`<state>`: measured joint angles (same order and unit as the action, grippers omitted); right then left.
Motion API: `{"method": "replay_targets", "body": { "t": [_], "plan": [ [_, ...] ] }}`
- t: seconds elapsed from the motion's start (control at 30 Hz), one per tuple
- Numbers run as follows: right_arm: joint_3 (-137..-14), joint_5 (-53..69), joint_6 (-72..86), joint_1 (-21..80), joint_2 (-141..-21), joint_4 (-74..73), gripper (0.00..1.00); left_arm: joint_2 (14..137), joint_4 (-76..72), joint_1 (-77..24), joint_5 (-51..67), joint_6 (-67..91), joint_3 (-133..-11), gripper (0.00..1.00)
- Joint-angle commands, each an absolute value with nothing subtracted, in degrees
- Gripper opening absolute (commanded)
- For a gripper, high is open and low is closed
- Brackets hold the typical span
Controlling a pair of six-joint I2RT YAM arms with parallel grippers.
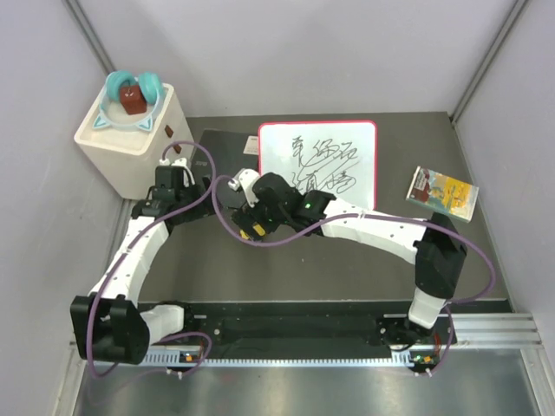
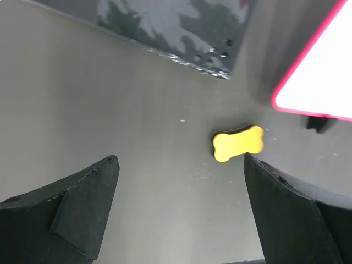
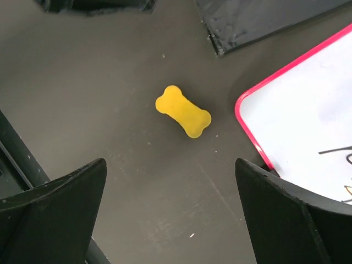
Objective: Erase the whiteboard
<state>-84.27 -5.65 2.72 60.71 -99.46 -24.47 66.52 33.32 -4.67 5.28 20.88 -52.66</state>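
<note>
- Your whiteboard (image 1: 318, 165) lay flat on the desk (image 1: 260, 269) toward 12 o'clock in the overhead view. Its red frame was intact and black handwriting covered its middle.
- Your left gripper (image 2: 180, 162) hung above the desk with its jaws spread wide, nothing between them.
- In its wrist view, a yellow bone-shaped eraser (image 2: 238, 143) lay at 3 o'clock, apart from both fingers. The whiteboard's corner showed at 2 o'clock.
- Your right gripper (image 3: 170, 165) likewise had its jaws fully apart and empty. The eraser lay at 12 o'clock and the whiteboard's edge at 3 o'clock, near the eraser but not touching it.
- A dark grey slab (image 1: 217, 147) lay just beside the whiteboard at its 9 o'clock side.
- A white box (image 1: 130, 130) stood at 10 o'clock and a printed packet (image 1: 443, 192) lay at 2 o'clock.
</note>
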Motion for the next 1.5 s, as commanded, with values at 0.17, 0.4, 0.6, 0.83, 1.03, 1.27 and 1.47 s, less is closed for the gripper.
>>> {"method": "replay_targets", "body": {
  "t": [0.17,0.4,0.6,0.83,1.03,1.27,1.47],
  "plan": [
    [-86.47,2.98,-10.01,61.79,-104.13,-23.37,0.99,70.32,34.19,-4.66,0.44,21.97,-54.84,0.99],
    [-89.55,3.26,-13.71,62.67,-113.27,-23.11,0.85,66.36,33.75,-4.66,-3.86,22.06,-53.44,0.99],
    [-91.84,1.67,-14.76,62.75,-117.94,-20.13,0.84,66.53,34.28,-4.66,-6.24,22.41,-53.7,0.99],
    [-95.27,-1.14,-16.7,62.75,-121.99,-18.63,0.87,67.15,34.37,-4.66,-5.71,22.24,-53.79,0.99],
    [-97.12,-4.39,-18.45,62.49,-123.92,-17.93,0.9,67.06,34.1,-4.66,-5.45,21.97,-53.7,0.99],
    [-101.42,-1.5,-17.4,59.24,-127.79,-21.26,0.9,67.32,34.01,-4.66,-4.92,21.62,-53.61,0.99],
    [-100.99,-0.18,-16.35,58.18,-129.11,-24.87,0.88,66.97,34.01,-4.66,-5.1,21.53,-53.53,0.99]
  ]
}}
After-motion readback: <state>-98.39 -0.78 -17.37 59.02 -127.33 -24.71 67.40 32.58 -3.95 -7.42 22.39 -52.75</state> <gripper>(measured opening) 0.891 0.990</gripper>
